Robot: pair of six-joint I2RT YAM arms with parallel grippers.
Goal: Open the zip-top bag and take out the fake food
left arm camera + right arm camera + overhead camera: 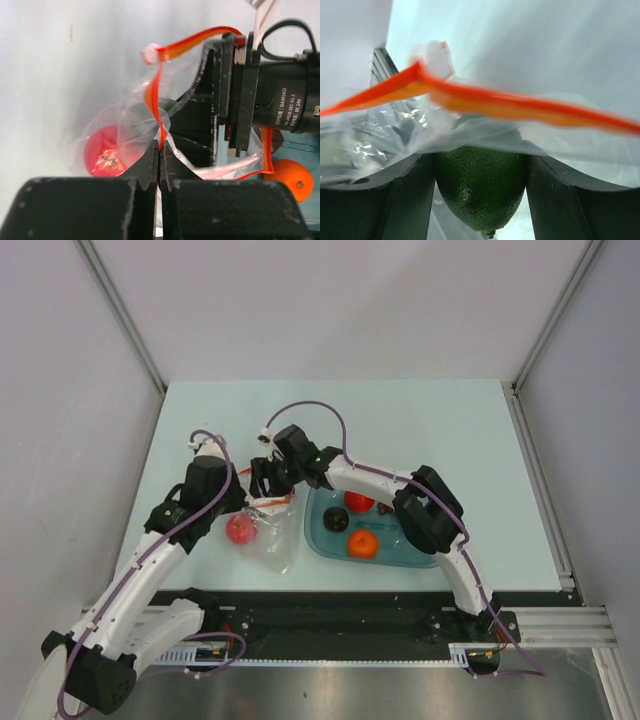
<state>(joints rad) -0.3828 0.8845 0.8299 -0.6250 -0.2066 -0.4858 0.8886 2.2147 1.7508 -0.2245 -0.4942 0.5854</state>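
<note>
Right wrist view puts the green fruit (480, 197) square between the fingers of my right gripper (480, 172). Both fingers touch its sides, so I judge it gripped, just under the orange-red zip strip (520, 107) of the zip-top bag (272, 540). My left gripper (159, 156) is pinched fully together on the bag's edge, holding the mouth up beside the teal tub (420, 558). One red fruit (107, 150) lies in the bag; an orange (362, 544) and others sit in the tub. The step in hand is insertion. Next I must lower the green fruit in through the mouth without snagging the film, then release it.
</note>
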